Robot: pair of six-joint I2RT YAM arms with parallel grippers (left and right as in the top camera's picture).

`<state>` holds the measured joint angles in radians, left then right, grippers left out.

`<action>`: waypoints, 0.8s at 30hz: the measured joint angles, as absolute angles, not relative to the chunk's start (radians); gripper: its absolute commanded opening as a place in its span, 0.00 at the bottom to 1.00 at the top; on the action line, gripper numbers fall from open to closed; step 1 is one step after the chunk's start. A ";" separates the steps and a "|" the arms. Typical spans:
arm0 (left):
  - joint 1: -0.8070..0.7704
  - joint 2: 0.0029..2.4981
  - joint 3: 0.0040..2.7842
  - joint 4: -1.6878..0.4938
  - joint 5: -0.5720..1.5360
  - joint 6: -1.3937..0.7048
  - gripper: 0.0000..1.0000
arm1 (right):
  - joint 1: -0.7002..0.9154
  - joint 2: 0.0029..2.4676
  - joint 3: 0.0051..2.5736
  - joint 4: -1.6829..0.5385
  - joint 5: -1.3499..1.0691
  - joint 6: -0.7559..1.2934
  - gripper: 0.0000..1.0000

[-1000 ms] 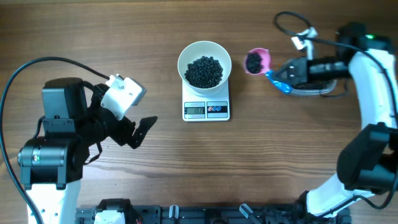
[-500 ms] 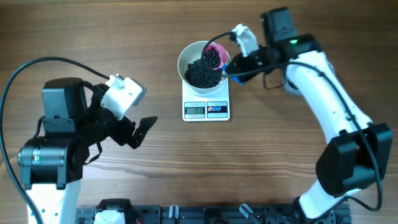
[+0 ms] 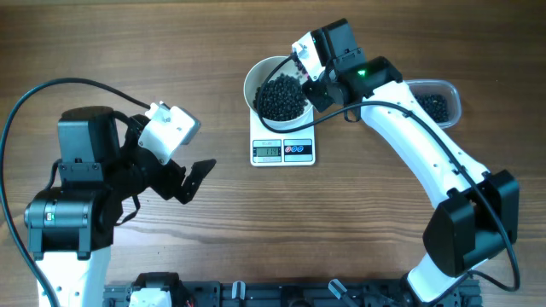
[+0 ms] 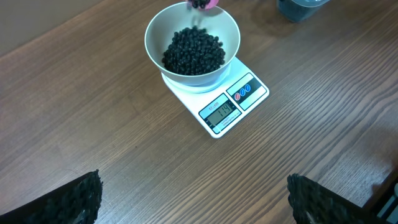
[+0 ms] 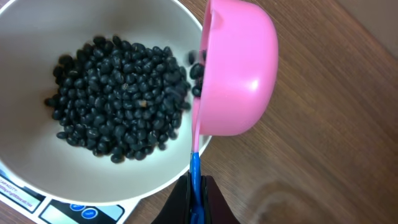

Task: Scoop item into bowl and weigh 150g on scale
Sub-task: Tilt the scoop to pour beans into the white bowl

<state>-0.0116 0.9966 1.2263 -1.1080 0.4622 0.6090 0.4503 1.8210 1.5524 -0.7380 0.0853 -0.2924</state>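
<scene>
Black beans [image 5: 118,99] lie heaped in the middle of the bowl [image 5: 37,168]. The bowl sits on the scale [image 3: 283,151] at top centre of the overhead view, so each addition registers on the display. Its digits are too small to read surely. Over the bowl's right rim the pink scoop [image 5: 239,74] is tipped on its side, mouth toward the bowl and a few beans at its lip, evidently so they fall inside. The right gripper [image 5: 196,196] is clamped tight on the scoop's blue handle. A tub [image 3: 458,101] with more beans lies at upper right, near the pouring arm. The left gripper [image 3: 188,177] hangs spread wide, holding nothing, at the left, well clear.
</scene>
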 measured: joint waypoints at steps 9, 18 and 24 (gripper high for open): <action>-0.012 0.997 1.226 -1.108 0.462 0.609 1.00 | 0.531 1.821 1.552 -0.731 0.171 -0.367 0.04; -0.012 0.997 1.226 -1.108 0.463 0.609 1.00 | 0.538 1.819 1.552 -0.687 0.297 -0.399 0.04; -0.012 0.997 1.226 -1.108 0.462 0.609 1.00 | 0.500 1.759 1.581 -0.772 0.314 -0.340 0.04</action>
